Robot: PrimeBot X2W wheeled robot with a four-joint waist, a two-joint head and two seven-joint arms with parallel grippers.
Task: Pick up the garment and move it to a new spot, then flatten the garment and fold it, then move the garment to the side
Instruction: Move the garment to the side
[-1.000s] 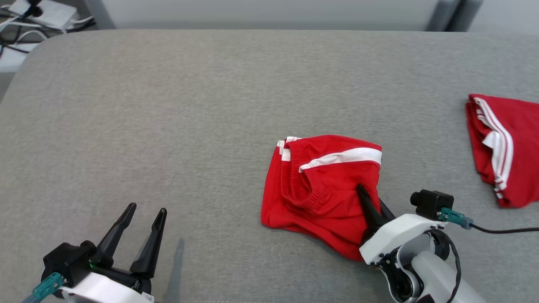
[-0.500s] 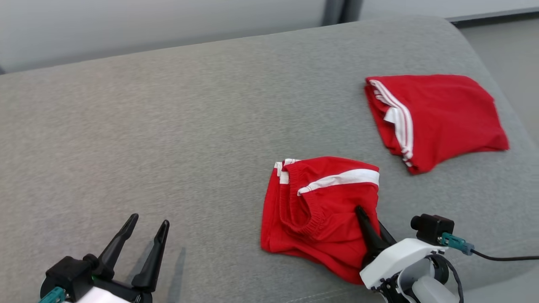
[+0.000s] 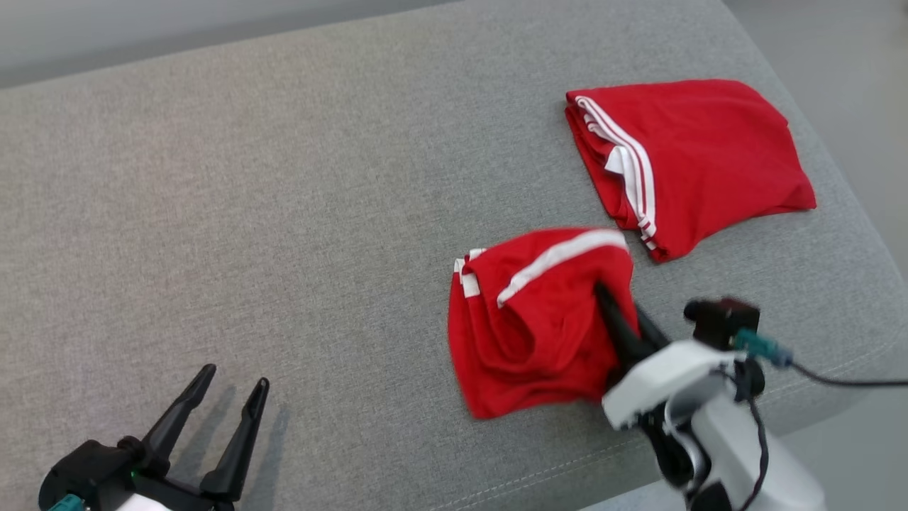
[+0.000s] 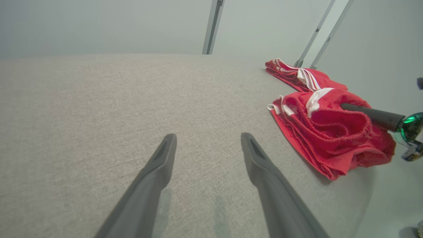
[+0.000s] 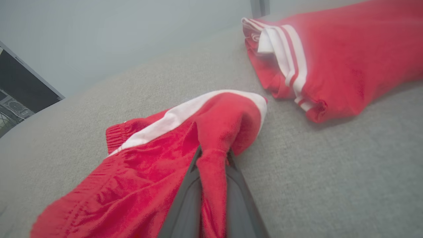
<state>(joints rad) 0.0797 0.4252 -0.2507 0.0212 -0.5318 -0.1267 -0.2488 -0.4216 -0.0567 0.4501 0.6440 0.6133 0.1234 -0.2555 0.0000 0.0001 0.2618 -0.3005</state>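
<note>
On the right gripper (image 3: 616,301), the jaws pinch the garment (image 3: 532,326) near the surface's (image 3: 284,177) right edge, just beside 1 folded garment (image 3: 695,156). On the left gripper (image 3: 235,376), the jaws gape wide and empty over open surface.

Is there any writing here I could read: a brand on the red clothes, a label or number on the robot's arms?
No readable text anywhere.
The red garment in the right gripper and the folded red garment beside it bear white stripes, no print.
The left gripper and the grey surface carry no writing.
The dark equipment at the right wrist view's left edge is too blurred to read.
</note>
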